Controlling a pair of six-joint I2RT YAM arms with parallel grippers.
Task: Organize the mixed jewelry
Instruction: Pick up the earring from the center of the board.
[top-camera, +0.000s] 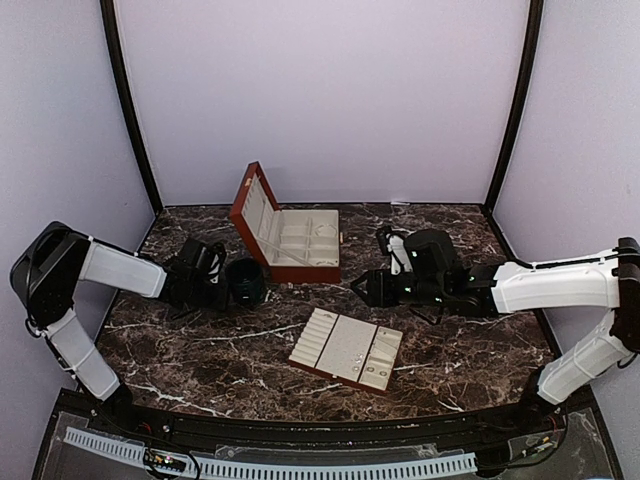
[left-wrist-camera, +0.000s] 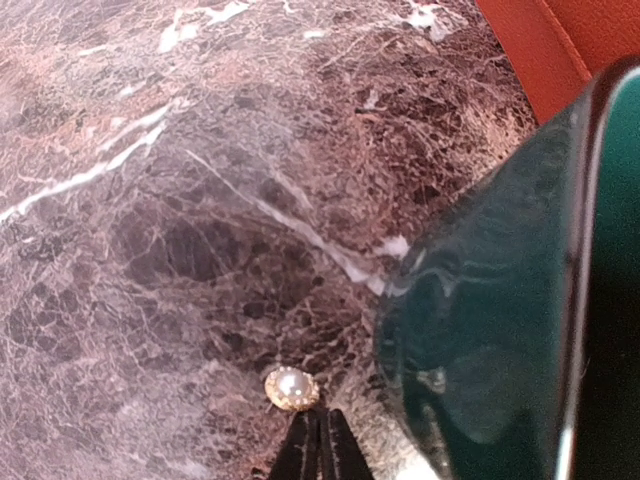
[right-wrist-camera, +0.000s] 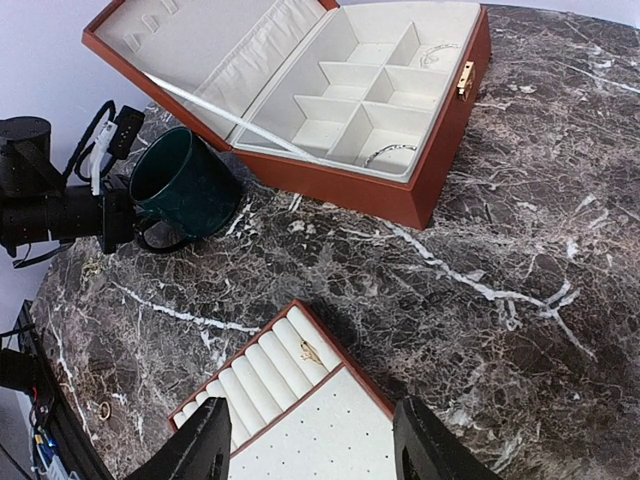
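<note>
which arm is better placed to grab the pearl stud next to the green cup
Left. The left gripper is shut with the tips right at the pearl stud beside the green cup. The right gripper is open by the slotted tray, well away from it.

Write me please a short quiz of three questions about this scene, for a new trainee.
1. True or false: the lid of the red-brown box stands open.
2. What lies on the marble table at the tips of the left tool, beside the green cup? A) chain B) pearl stud C) coin
3. Which tool is open?
Key: 1 true; 2 B; 3 the right tool.
</note>
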